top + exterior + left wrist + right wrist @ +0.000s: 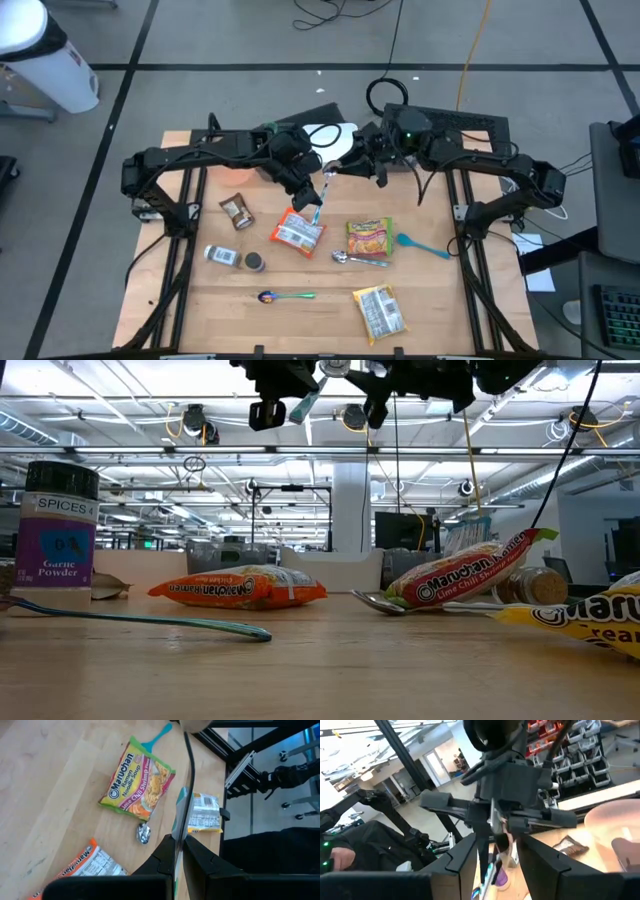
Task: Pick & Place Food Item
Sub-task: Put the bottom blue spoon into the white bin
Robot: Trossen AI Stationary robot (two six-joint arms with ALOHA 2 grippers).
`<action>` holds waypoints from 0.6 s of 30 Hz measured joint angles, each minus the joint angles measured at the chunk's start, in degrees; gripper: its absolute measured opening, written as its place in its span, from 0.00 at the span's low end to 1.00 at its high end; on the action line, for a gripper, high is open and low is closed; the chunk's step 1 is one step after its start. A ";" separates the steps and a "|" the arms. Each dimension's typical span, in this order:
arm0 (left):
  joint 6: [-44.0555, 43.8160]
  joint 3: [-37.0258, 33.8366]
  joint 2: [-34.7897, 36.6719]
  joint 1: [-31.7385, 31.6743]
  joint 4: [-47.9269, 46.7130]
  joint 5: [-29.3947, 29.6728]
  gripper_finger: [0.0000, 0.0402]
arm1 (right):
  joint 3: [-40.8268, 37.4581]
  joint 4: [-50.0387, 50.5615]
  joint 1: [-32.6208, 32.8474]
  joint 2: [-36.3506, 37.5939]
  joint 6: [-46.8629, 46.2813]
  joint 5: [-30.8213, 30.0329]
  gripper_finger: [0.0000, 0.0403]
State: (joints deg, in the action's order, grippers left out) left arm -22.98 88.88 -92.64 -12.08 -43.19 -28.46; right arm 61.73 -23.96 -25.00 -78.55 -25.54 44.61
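Observation:
A utensil (322,192) with a metal upper end and a teal lower end hangs high above the table's middle, over an orange ramen packet (297,232). My left gripper (316,192) is shut on it. My right gripper (347,167) faces it from the table's right with its fingers apart. In the right wrist view the utensil (492,817) shows in the gap between them, and I see no touch. A Lime Chili Shrimp ramen packet (368,238) and a third packet (380,312) lie flat on the table. My left gripper pinches the utensil's handle (180,827) between its two fingers. Seen edge-on, the handle runs out past the fingertips (167,855). The fingers slant down from the table's left. The utensil is lifted clear, tilted, with its teal end (317,212) lowest.
A brown packet (237,210), a spice jar (222,256) and a dark-lidded jar (254,262) lie at the left. A metal spoon (355,259), a teal utensil (422,245) and a purple-green spoon (285,296) lie nearer. A white plate (330,135) sits at the far edge.

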 joint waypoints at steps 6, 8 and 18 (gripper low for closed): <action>0.00 0.00 0.00 0.00 -0.01 -0.01 0.04 | 0.02 -0.61 0.37 -0.95 0.64 -1.39 0.32; 0.00 0.00 0.00 0.00 -0.03 -0.02 0.04 | 0.05 -1.47 0.37 -0.93 0.76 -1.36 0.32; 0.17 0.00 0.00 0.00 -0.28 -0.53 0.04 | 0.02 -1.90 0.37 -1.08 0.76 -2.83 0.25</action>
State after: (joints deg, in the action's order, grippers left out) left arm -22.81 88.88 -92.64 -12.08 -43.47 -28.99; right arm 61.76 -25.87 -24.62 -79.64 -24.77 41.78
